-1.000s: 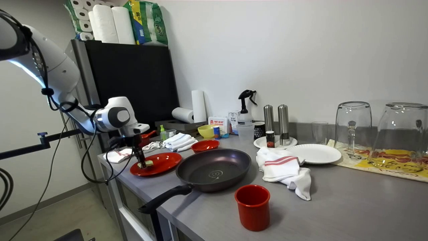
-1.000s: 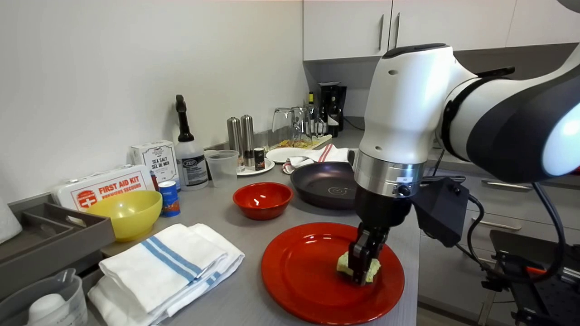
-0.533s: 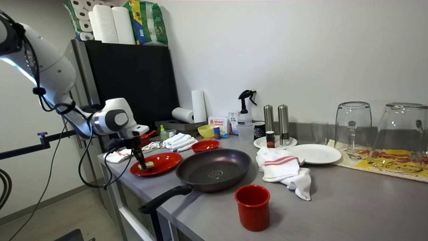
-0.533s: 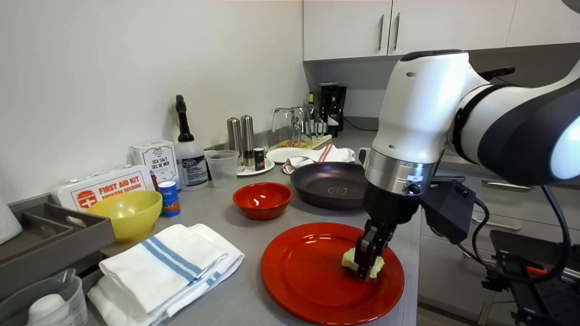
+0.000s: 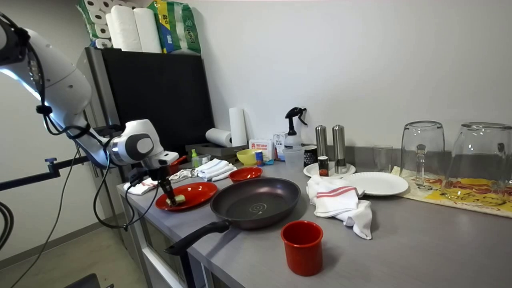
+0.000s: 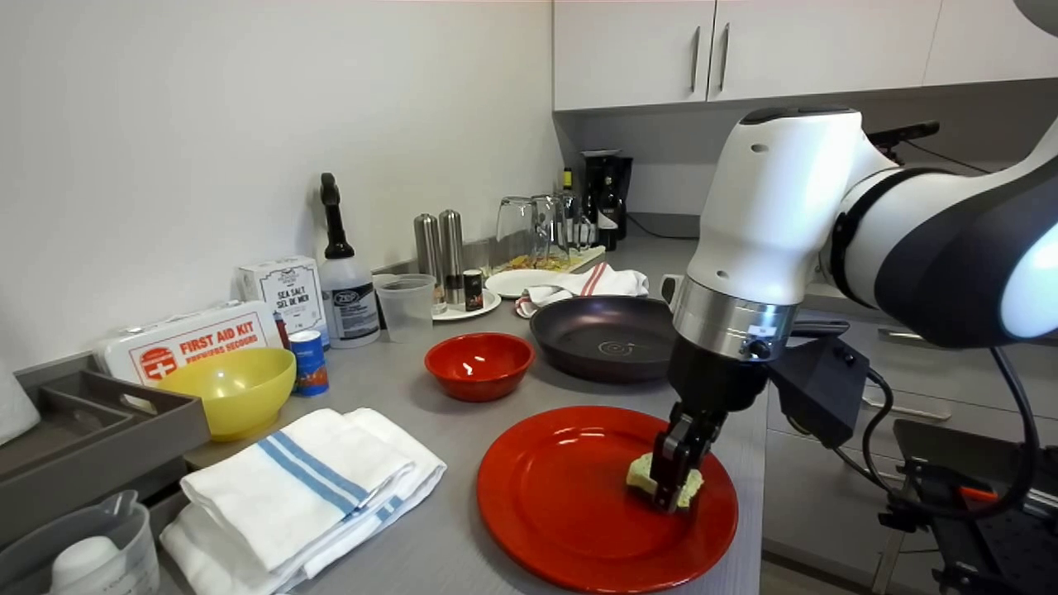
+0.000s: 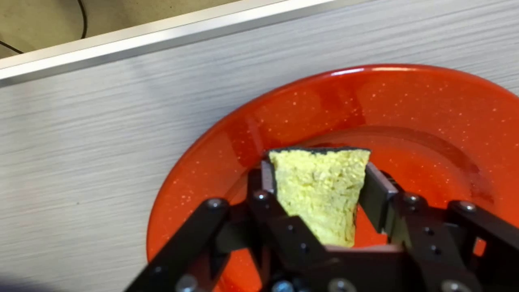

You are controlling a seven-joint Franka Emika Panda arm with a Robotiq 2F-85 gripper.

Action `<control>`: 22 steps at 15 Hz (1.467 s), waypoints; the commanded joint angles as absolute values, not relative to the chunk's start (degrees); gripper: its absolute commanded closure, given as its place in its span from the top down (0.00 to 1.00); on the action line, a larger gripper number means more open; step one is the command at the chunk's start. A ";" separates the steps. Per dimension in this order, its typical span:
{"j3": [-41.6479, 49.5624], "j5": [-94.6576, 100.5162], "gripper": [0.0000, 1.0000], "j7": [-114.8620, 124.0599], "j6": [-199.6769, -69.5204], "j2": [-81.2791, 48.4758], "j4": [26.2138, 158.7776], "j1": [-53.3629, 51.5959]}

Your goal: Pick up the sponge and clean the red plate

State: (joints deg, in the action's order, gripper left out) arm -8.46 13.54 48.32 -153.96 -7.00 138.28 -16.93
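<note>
The jaws pinch a porous yellow sponge [image 7: 320,190] over a round, glossy, speckled red plate [image 6: 562,504]; a white box [image 6: 194,339] reads "FIRST AID KIT".

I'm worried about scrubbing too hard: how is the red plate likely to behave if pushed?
The red plate will probably slide rather than tip, lying flat and low on the counter. Its glossy surface suggests it may feel slippery. Close to the counter's edge, it could perhaps overhang if pushed that way.

My count: one sponge [image 7: 320,190], one red plate [image 6: 562,504], two white plates [image 5: 378,184], one frying pan [image 5: 256,202], two tall steel mills [image 5: 339,144].
</note>
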 commanded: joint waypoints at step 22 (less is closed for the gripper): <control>-3.98 30.58 0.27 56.20 -153.81 -7.22 137.30 -16.25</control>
